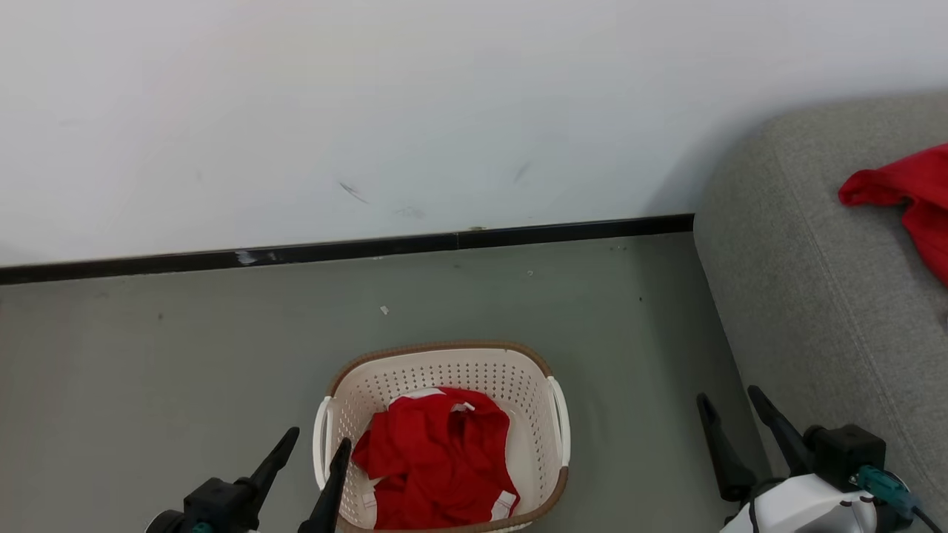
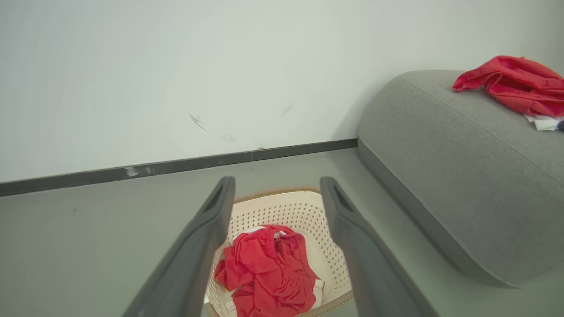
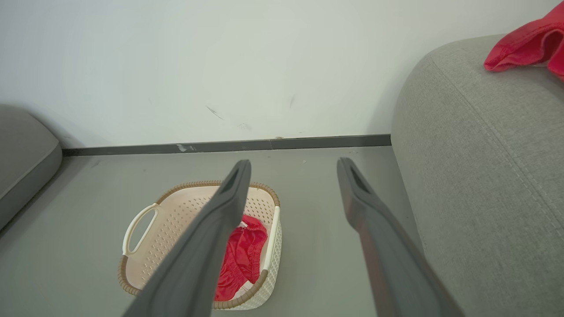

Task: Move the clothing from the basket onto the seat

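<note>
A cream basket [image 1: 444, 366] [image 2: 286, 207] [image 3: 176, 220] with a brown rim stands on the grey floor and holds crumpled red clothing [image 1: 437, 459] [image 2: 269, 273] [image 3: 242, 255] with white trim. Another red garment [image 1: 915, 196] [image 2: 511, 83] [image 3: 528, 42] lies on the grey seat [image 1: 807, 296] [image 2: 462, 176] [image 3: 484, 154] at the right. My left gripper [image 1: 318, 437] [image 2: 275, 182] is open, hovering at the basket's left handle with nothing between its fingers. My right gripper [image 1: 729, 396] [image 3: 293, 163] is open and empty over the floor between basket and seat.
A white wall with a dark baseboard [image 1: 355, 248] runs behind the basket. Bare grey floor [image 1: 148, 370] stretches to the left. Another grey cushion edge [image 3: 22, 154] shows at the far left of the right wrist view.
</note>
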You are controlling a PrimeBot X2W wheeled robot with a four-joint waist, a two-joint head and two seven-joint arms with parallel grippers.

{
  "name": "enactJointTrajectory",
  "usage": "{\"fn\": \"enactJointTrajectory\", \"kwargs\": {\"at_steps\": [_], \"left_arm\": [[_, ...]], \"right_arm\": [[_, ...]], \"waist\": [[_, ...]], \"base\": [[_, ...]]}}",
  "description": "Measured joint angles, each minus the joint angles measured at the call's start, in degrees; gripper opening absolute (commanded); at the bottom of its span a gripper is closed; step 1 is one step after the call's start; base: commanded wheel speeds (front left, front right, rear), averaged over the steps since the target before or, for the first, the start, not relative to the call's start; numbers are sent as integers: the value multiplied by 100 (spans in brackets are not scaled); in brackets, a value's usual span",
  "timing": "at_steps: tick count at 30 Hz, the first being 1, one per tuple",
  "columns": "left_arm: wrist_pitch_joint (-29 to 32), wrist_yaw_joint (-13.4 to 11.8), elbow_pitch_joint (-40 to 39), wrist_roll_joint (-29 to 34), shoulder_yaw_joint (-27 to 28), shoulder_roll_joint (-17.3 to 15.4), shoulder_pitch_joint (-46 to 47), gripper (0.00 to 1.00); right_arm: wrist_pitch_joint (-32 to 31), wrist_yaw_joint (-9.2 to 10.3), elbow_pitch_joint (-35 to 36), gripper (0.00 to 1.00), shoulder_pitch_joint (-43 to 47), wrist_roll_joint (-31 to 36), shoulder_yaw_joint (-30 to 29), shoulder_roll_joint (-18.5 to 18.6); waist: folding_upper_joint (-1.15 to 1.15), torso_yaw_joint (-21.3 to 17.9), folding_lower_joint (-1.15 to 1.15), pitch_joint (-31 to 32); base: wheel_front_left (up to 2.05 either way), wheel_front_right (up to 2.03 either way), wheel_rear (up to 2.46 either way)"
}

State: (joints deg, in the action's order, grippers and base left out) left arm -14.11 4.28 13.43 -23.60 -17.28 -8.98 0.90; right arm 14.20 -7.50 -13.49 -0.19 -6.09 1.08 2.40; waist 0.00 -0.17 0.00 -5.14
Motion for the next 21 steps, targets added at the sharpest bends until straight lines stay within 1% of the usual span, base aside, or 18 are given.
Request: {"fn": "enactJointTrajectory", "kwargs": {"at_steps": [10, 21], "left_arm": [[152, 48, 43, 113, -153, 15, 380, 100], [354, 49, 67, 256, -267, 15, 943, 100]], "right_arm": [[0, 0, 198, 100, -70, -38, 14, -1], [0, 0, 398, 100, -425, -24, 102, 0]], "waist": [[0, -106, 0, -488], [0, -230, 0, -1155]], "base": [[0, 0, 0], [0, 0, 0]]}}
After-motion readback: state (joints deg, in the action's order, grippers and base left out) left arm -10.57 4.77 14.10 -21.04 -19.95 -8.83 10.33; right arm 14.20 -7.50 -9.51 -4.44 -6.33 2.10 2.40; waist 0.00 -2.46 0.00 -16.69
